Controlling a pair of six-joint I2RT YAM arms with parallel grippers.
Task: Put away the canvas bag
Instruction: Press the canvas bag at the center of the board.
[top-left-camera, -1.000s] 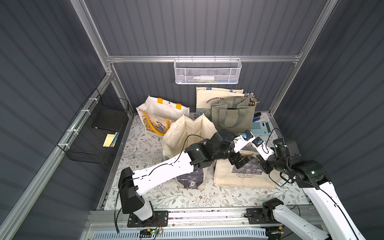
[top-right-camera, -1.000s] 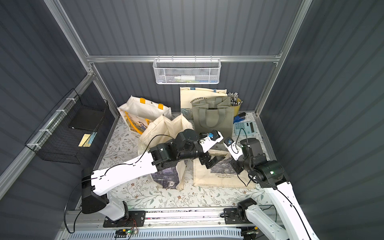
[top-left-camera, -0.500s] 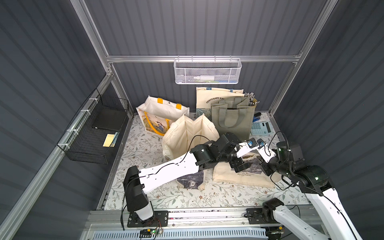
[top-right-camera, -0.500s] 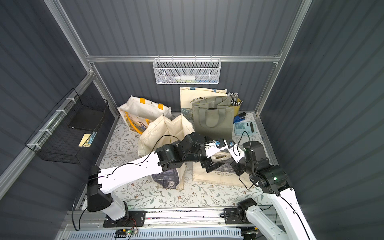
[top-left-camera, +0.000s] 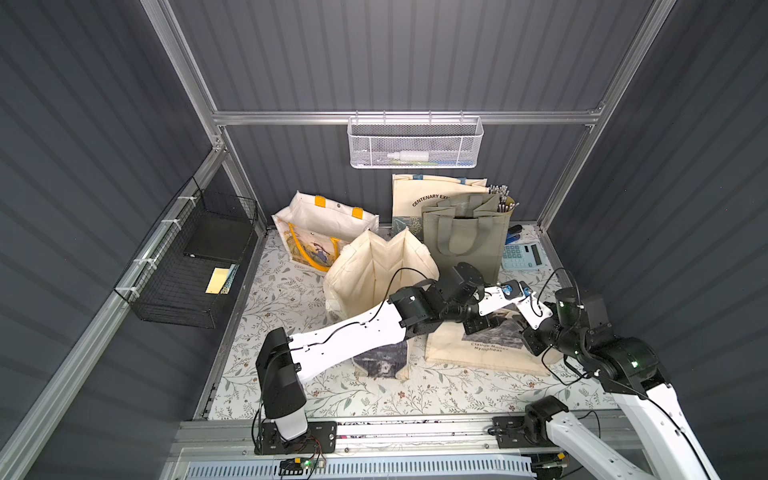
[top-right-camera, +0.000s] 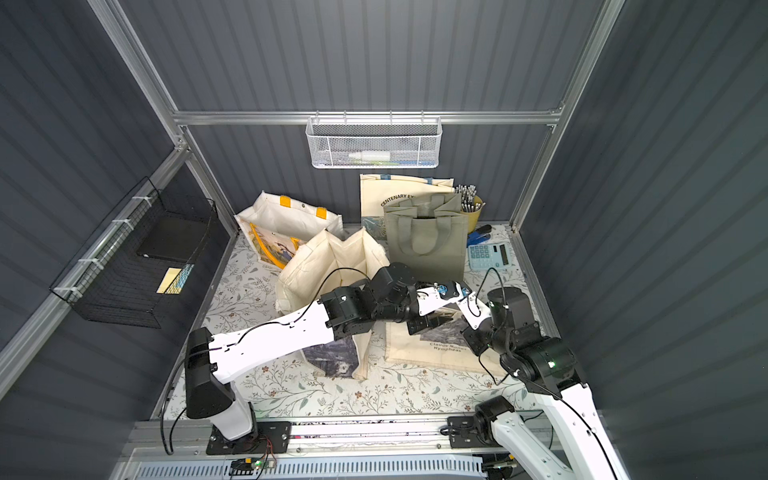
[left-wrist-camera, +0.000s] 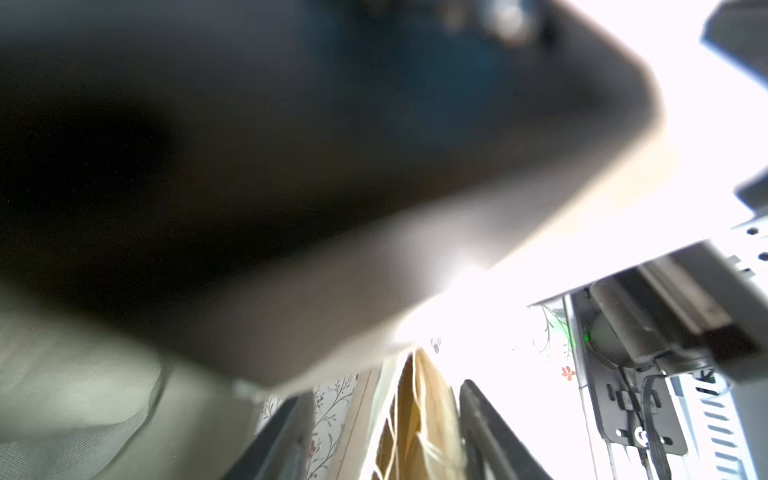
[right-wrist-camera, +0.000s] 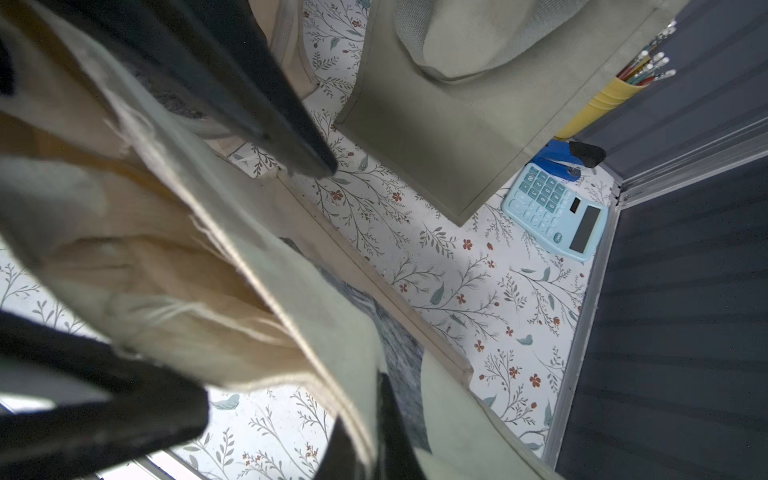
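1. The right gripper (right-wrist-camera: 370, 440) is clamped on a raised edge of the canvas bag (top-left-camera: 490, 353). The rest of the bag hangs below it at four o'clock over the floral mat (top-left-camera: 291, 291).
2. The left gripper (left-wrist-camera: 384, 395) is close by at its nine o'clock. Its jaws stand apart astride the same fold, with no pinch visible.
3. Risk: the left gripper may catch only one layer, so the mouth would sag on lifting.
4. The wrists crowd each other, so any sideways pull could make them clash or yank the cloth free.
5. Swinging canvas could topple the grey-green tote (top-left-camera: 465, 237) at twelve o'clock or the cream tote (top-left-camera: 374, 270) at ten.
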